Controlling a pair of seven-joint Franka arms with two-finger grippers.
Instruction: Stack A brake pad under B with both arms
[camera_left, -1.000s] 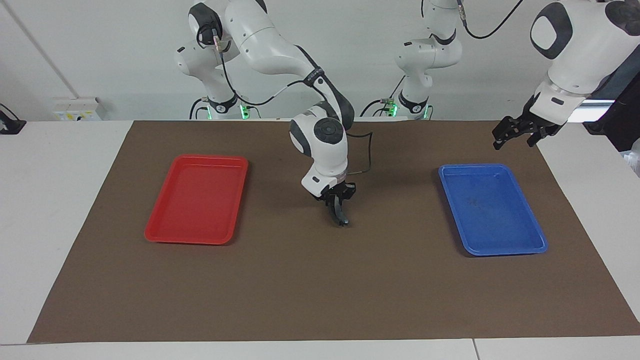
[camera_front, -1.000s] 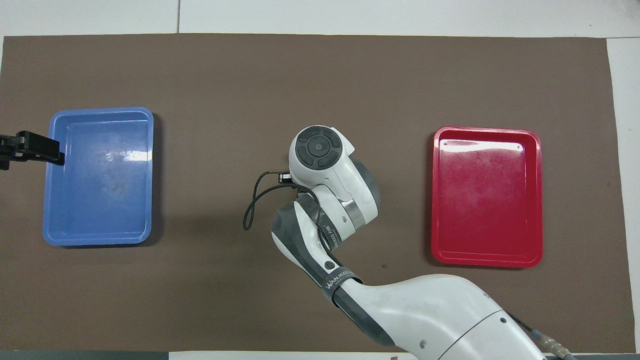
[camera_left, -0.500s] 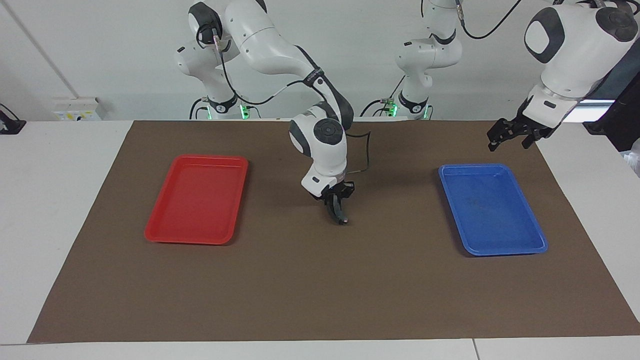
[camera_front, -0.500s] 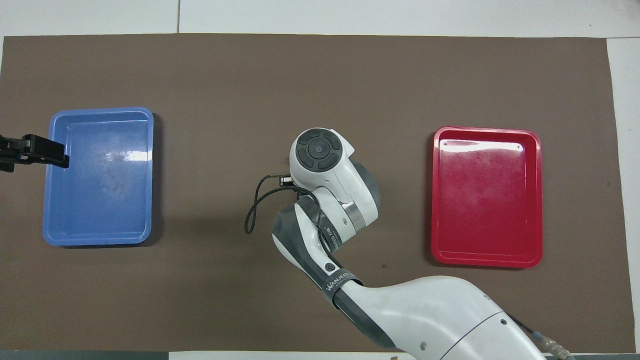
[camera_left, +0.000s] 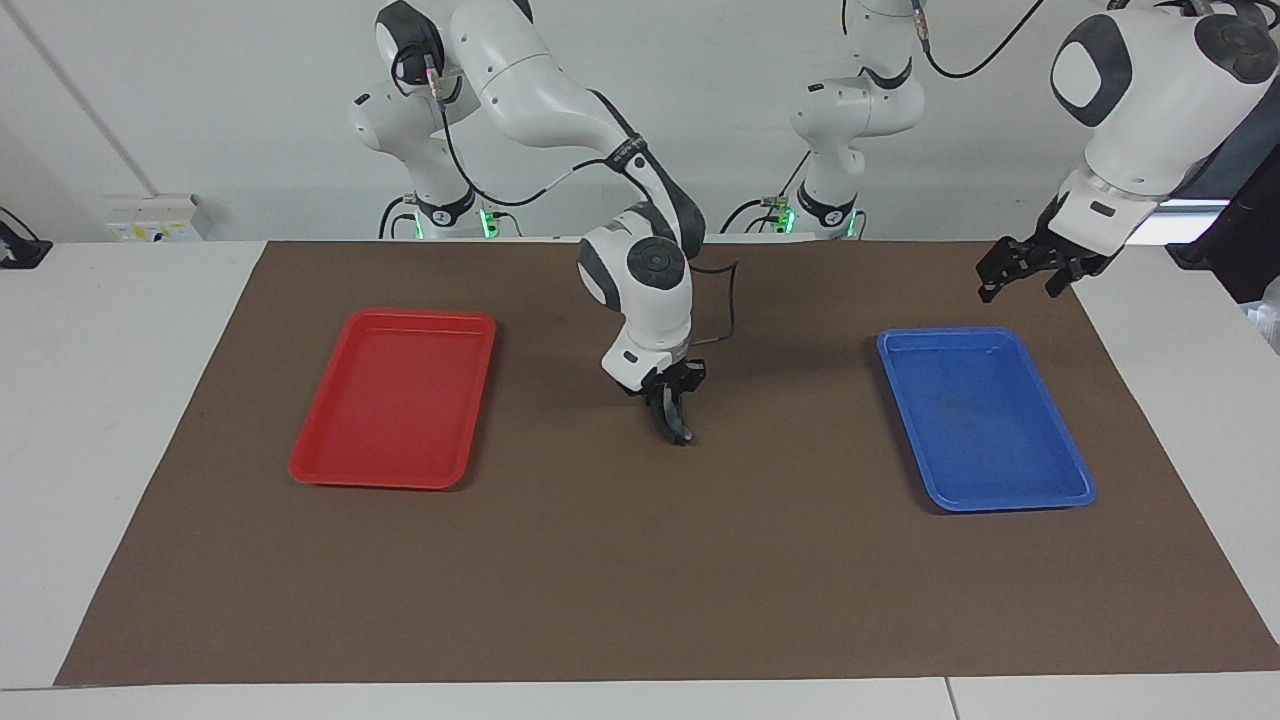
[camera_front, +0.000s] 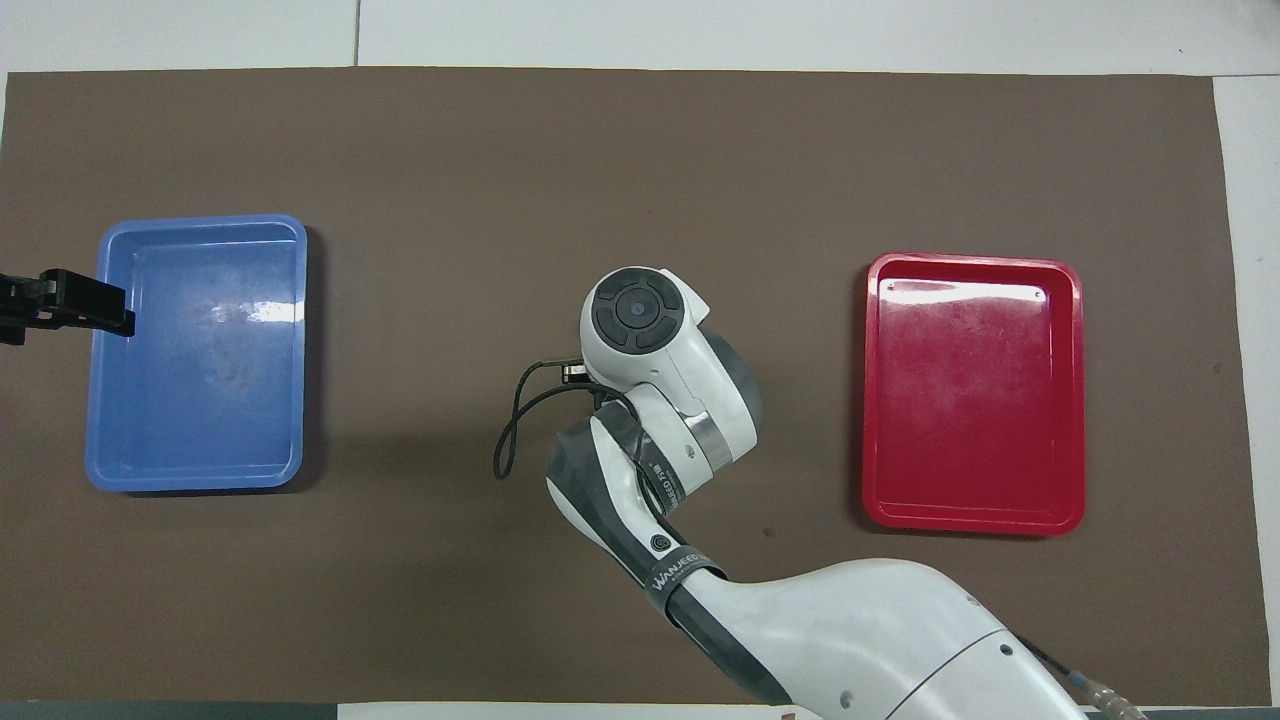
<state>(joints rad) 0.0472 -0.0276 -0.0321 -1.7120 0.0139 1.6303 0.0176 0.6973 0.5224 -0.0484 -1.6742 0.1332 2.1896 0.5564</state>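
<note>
Releasing a dark curved brake pad on edge from the right gripper, low over the brown mat between red tray and blue tray, and hovering the left gripper, fingers spread, beside the blue tray.
</note>
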